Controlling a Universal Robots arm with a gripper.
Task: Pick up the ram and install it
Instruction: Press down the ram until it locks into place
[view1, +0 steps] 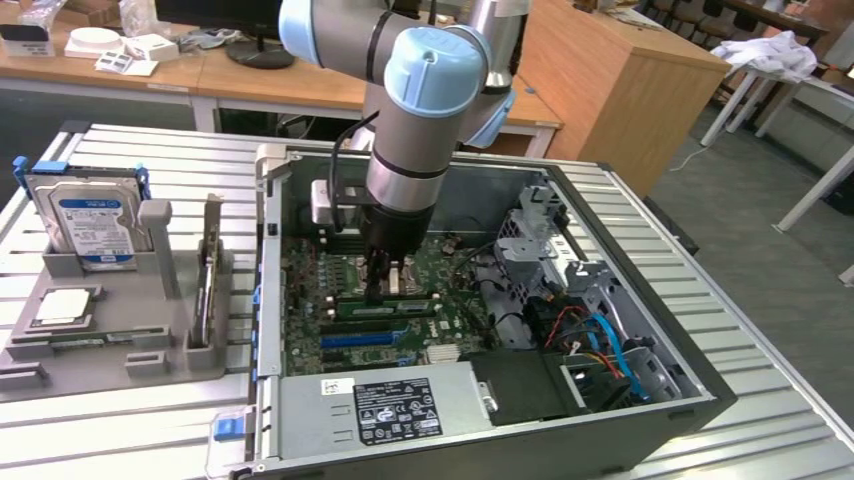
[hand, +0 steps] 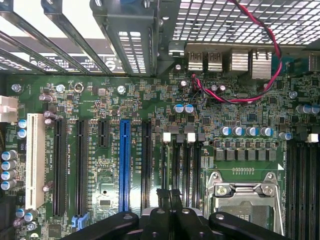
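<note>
Arm reaches down into the open computer case (view1: 641, 400), which lies on its side on the ribbed metal counter (view1: 134, 430). Tool (view1: 382, 283) sits low over the green motherboard (view1: 461, 270), directly above the memory slots. In the exterior view, a long green stick, the ram (view1: 384, 306), stands on edge along the slots just under the tool tips; whether the tips touch it cannot be told. Wrist view: the two dark fingers (hand: 170, 200) appear pressed close together, with no visible gap and nothing seen between them. They are over the board between the blue expansion slot (hand: 124, 165) and the silver processor socket (hand: 245, 192). Black memory slots (hand: 182, 160) run just ahead of the fingertips. A red and black wire (hand: 260, 95) loops near the rear ports. At the exterior view's left, a grey holder tray (view1: 80, 345) rests on the counter, carrying a hard drive (view1: 91, 225) with a blue label standing upright, and a square silver processor chip (view1: 64, 305) lying flat.
</note>
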